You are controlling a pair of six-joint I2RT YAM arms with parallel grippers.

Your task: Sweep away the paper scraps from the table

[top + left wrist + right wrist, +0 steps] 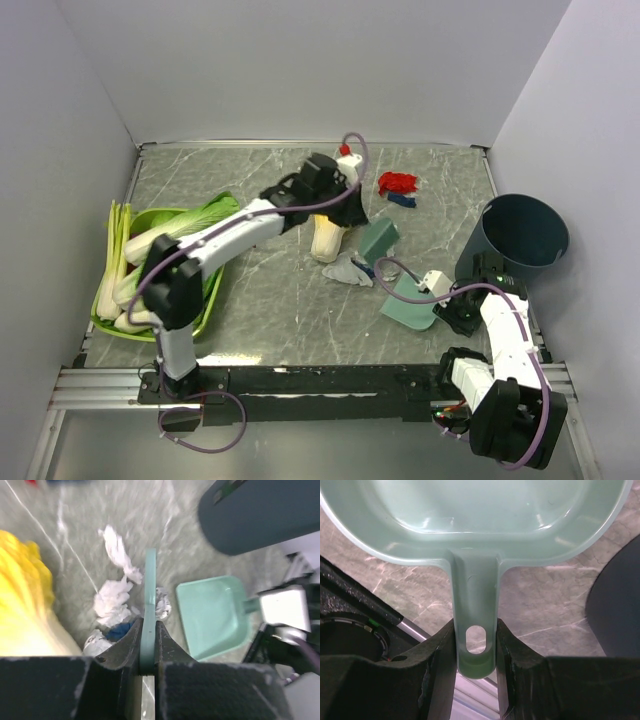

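High above table (280,320); wrist views close

A plain white left wall (55,150), back wall (320,60) and right wall (585,110) close the space on three sides. Between them lies a flat rectangular worktop (270,325) of dark grey-green marble pattern with white veins and a pale metal rim. The light is soft and even.

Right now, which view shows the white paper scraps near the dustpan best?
Left wrist: the paper scraps lie close and separate, mostly left of the green blade. The top view shows them as one small pale clump beside the cabbage; the right wrist shows the dustpan but no scraps.
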